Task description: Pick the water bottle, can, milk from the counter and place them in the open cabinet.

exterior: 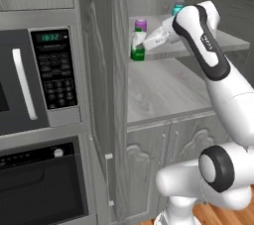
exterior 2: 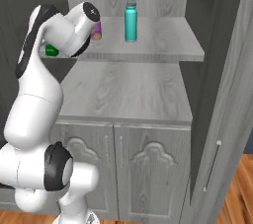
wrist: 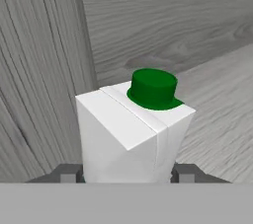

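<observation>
The milk, a white-topped carton with a green cap, is held in the air at the front left edge of the open cabinet's upper shelf, close to the side wall. My gripper is shut on the milk, one fingertip on each side. From the left base view the milk shows green at its foot, with the gripper reaching in from the right. The purple can stands just behind the milk. Further right on the same shelf stands the teal water bottle. The counter is out of view.
A lower grey shelf lies under the upper one, above two arched-panel doors. The cabinet's slab door hangs open at the right. A microwave and an oven sit left of the cabinet's side wall.
</observation>
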